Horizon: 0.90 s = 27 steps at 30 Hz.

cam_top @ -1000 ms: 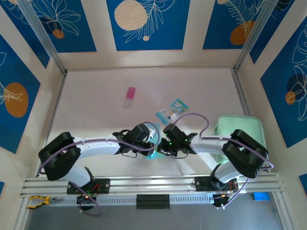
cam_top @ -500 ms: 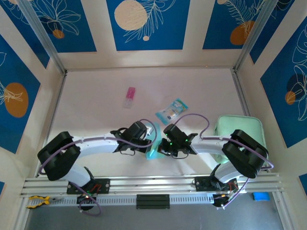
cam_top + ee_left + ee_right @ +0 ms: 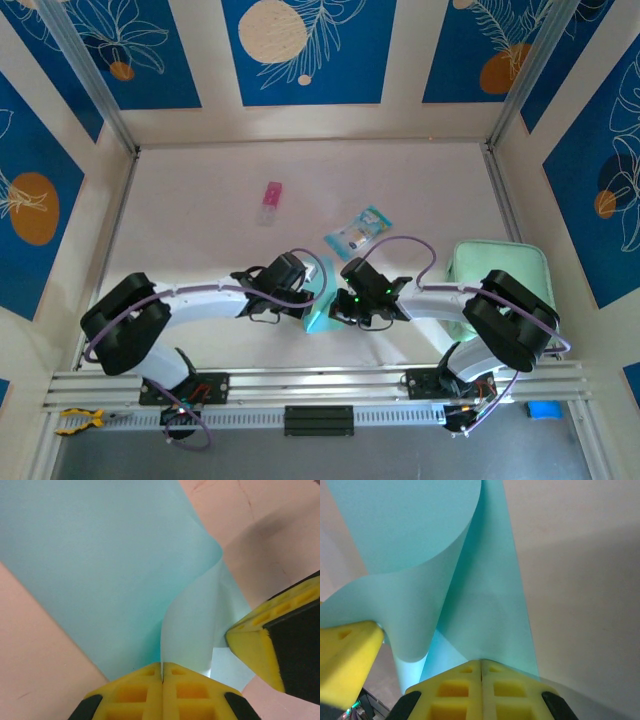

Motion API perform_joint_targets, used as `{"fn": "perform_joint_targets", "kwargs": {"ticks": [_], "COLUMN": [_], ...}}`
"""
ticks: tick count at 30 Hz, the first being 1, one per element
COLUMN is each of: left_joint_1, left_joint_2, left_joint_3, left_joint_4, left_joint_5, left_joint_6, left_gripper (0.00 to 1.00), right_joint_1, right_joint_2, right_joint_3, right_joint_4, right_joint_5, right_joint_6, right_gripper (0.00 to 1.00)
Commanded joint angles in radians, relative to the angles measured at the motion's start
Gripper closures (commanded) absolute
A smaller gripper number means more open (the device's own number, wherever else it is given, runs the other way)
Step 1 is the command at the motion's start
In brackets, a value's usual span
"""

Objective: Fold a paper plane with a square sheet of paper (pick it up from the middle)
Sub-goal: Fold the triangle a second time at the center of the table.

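Pinching one plain light-blue sheet [image 3: 319, 318], both grippers meet at the near middle of the table [image 3: 200, 240].

Left gripper [image 3: 162, 666] is clenched, yellow fingertips pressed together on a raised flap of the sheet. Right gripper [image 3: 481, 662], just beside it, is likewise clamped on the sheet's edge. The sheet is unmarked and matte. Part of it lies flat on the table, and part curls up in a soft, uncreased bend between the two grippers; from above it is mostly hidden under the wrists, with a teal corner showing. Counted left to right: one small pink item [image 3: 271, 203] lies far back on the table, one sheet sits under the two grippers, one printed packet [image 3: 358, 232] lies just beyond them, and one mint-green bin [image 3: 500, 268] sits at the right edge, well apart from the sheet.
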Motion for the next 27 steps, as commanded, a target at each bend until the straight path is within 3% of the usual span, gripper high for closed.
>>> {"fn": "perform_joint_targets", "kwargs": {"ticks": [1,27], "left_joint_1": [0.011,0.012], "left_joint_2": [0.017,0.008], "left_joint_3": [0.002,-0.021], "left_joint_4": [-0.024,-0.033], "left_joint_5": [-0.027,-0.035], "left_joint_6": [0.028,-0.007], "left_gripper": [1.0,1.0], "right_joint_1": [-0.004,0.004], "right_joint_2": [0.02,0.036], "right_joint_3": [0.006,0.026], "right_joint_4": [-0.098,-0.111], "right_joint_5": [0.001,0.002], "right_joint_6": [-0.014,-0.017], "right_gripper": [0.99,0.99]}}
